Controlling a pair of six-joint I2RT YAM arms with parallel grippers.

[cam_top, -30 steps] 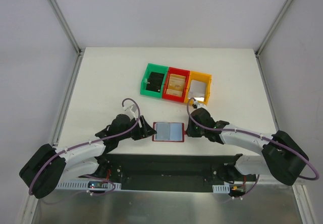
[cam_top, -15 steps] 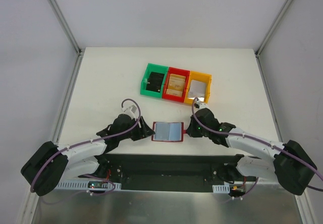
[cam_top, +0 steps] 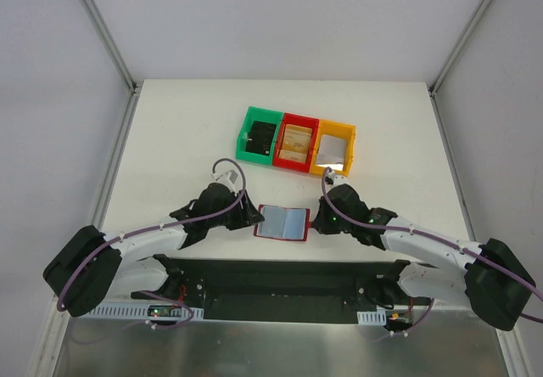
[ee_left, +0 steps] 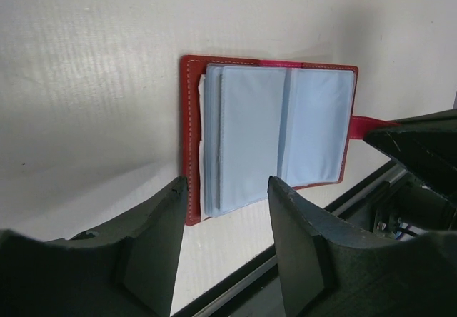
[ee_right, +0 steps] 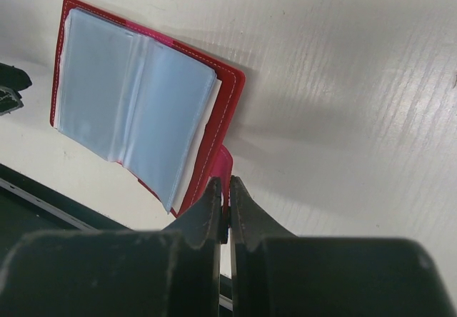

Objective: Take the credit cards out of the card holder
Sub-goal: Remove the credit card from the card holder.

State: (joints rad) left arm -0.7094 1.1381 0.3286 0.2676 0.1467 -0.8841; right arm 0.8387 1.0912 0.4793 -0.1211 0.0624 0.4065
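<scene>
The card holder [cam_top: 282, 222] lies open on the white table, dark red with two grey-blue panels [ee_left: 285, 128] facing up. The credit cards themselves are hidden. My left gripper [cam_top: 251, 217] is open, its jaws low at the holder's left edge [ee_left: 190, 138] with one corner of the left panel between the tips [ee_left: 227, 185]. The right gripper [cam_top: 316, 222] is shut on the short red strap tab [ee_right: 223, 163] at the holder's right side, and the thin tab is pinched between its closed fingertips [ee_right: 225, 183]. In the right wrist view the holder [ee_right: 136, 99] spreads out ahead of the jaws.
A row of three bins stands behind the holder: green [cam_top: 259, 137], red [cam_top: 296, 142] and yellow [cam_top: 335, 148], each with something in it. The table's near edge and a black rail [cam_top: 280, 267] run just below the holder.
The right gripper has shut on the strap tab. My left gripper has slid right up to the holder's left edge with its jaws narrower. The holder now sits slightly turned.
</scene>
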